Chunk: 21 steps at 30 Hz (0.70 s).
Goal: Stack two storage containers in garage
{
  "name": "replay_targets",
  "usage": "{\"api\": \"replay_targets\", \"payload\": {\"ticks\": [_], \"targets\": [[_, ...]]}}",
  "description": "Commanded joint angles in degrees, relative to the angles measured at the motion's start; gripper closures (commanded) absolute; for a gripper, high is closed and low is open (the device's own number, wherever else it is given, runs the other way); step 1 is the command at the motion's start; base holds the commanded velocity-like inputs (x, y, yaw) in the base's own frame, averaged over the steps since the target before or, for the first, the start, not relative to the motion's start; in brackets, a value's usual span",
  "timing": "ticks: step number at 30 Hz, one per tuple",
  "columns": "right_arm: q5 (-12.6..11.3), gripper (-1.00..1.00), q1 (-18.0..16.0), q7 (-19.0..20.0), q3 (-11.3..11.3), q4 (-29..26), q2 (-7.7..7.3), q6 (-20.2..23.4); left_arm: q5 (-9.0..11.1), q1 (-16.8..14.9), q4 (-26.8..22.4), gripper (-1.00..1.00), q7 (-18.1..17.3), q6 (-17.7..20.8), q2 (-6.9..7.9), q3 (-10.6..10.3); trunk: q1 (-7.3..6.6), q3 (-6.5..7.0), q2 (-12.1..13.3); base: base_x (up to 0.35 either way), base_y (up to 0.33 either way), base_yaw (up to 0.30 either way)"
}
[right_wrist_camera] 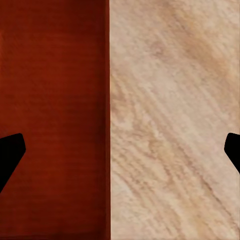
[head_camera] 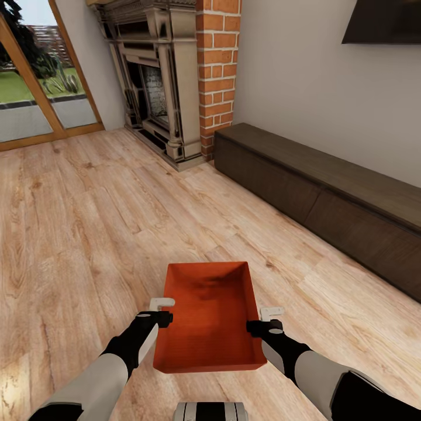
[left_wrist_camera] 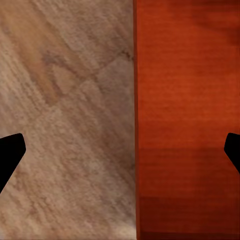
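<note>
An orange-red storage container [head_camera: 209,318] sat between the left gripper [head_camera: 162,310] and right gripper [head_camera: 266,318], on the wood plank floor [head_camera: 88,234]. Ahead stood a brick fireplace [head_camera: 175,82] and a long dark cabinet [head_camera: 327,199]. Wrist views showed each gripper's jaws spread wide, straddling a container wall; whether they touched it was unclear.

A storage container [head_camera: 207,316] sits on the plank floor [head_camera: 88,234] directly before the robot, between both arms. The fireplace [head_camera: 169,76] stands ahead, glass doors [head_camera: 41,76] to its left, the low cabinet [head_camera: 321,199] along the right wall.
</note>
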Motion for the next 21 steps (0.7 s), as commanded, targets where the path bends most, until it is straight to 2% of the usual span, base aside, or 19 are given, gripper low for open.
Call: {"api": "replay_targets", "payload": {"ticks": [1, 5, 21], "targets": [[-0.60, -1.00, -0.03, -0.21, 0.48, -0.01, 0.00, -0.19, -0.21, 0.00, -0.11, -1.00, 0.13, 0.34, -0.03, 0.03, 0.21, -0.22, -0.43, 0.000, 0.000, 0.000], [-0.62, -1.00, -0.03, -0.21, 0.48, -0.01, 0.00, -0.19, -0.22, 0.00, -0.11, -1.00, 0.14, 0.33, -0.04, 0.02, 1.09, -0.94, -2.04, 0.000, 0.000, 0.000], [-0.60, -1.00, -0.03, -0.21, 0.48, -0.01, 0.00, -0.19, -0.22, 0.00, -0.11, -1.00, 0.14, 0.33, -0.04, 0.04, 1.09, -0.94, -2.04, 0.000, 0.000, 0.000]]}}
